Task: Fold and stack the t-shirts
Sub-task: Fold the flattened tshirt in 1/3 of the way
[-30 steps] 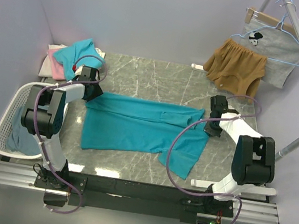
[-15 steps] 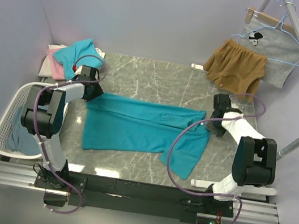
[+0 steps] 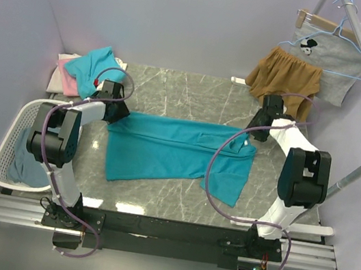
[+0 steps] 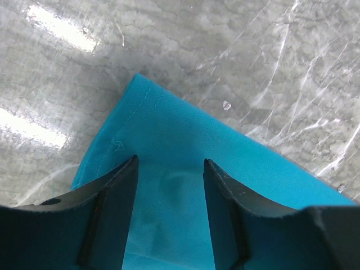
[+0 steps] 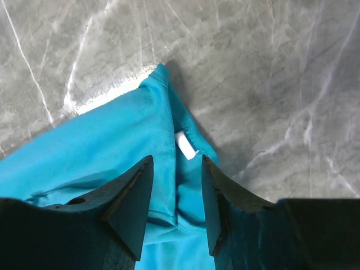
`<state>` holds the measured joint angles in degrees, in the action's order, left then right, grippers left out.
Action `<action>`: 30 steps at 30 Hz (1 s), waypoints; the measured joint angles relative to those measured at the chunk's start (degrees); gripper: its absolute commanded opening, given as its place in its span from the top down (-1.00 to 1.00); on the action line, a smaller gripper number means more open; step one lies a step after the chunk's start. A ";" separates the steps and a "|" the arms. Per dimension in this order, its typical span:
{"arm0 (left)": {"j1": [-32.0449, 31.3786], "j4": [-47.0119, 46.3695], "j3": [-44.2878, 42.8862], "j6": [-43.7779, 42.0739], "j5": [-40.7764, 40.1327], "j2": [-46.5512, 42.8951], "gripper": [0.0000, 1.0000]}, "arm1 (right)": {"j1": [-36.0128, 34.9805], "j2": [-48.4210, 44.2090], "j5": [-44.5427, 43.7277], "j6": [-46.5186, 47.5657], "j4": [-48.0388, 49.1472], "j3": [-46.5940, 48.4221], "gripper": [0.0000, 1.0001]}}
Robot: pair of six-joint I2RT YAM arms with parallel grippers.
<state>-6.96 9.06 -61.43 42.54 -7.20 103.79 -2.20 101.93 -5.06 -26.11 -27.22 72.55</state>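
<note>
The teal t-shirt (image 3: 177, 152) lies spread across the desk (image 3: 194, 96). It looks limp and light to me. My left jaws stand parted over its far-left hem corner, and my right jaws are parted over the collar. I'd pinch seams, not the loose middle.

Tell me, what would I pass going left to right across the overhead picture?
White laundry basket → teal t-shirt spread flat → grey garment hanging up.
</note>
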 measured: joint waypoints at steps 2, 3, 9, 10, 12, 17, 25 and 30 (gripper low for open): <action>-0.04 0.22 0.00 -0.02 -0.09 -0.28 -0.15 | 0.00 -0.98 0.37 0.11 1.03 -2.27 0.04; -0.04 0.20 0.02 -0.02 -0.09 -0.52 -0.15 | 0.00 -1.29 0.61 0.24 1.07 -3.02 0.04; -0.04 -0.20 -0.13 0.02 0.96 -2.71 -0.15 | -0.02 -0.81 6.10 1.90 1.60 -3.08 0.05; -0.04 -0.20 -0.37 0.02 0.98 -2.73 -0.15 | -0.17 -0.33 7.04 2.21 1.68 -2.38 0.05; -0.04 -0.17 -0.87 0.07 1.33 -2.71 -0.15 | -0.48 0.81 8.39 2.75 1.86 -0.87 0.06; -0.04 -0.26 -1.60 0.17 1.90 -2.69 -0.13 | -1.60 4.35 11.34 3.67 2.71 2.16 0.06; -0.59 -0.70 -1.68 0.35 3.04 -0.04 -0.12 | -2.03 10.43 13.22 4.33 2.10 5.03 0.06; -0.83 -1.20 -2.89 0.59 3.28 2.80 -0.11 | -2.03 14.45 11.82 4.07 0.17 9.60 0.06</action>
<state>-7.79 7.86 -64.31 43.13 -3.92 106.59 -4.23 116.38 6.76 -22.04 -27.05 82.15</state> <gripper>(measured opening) 0.555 0.470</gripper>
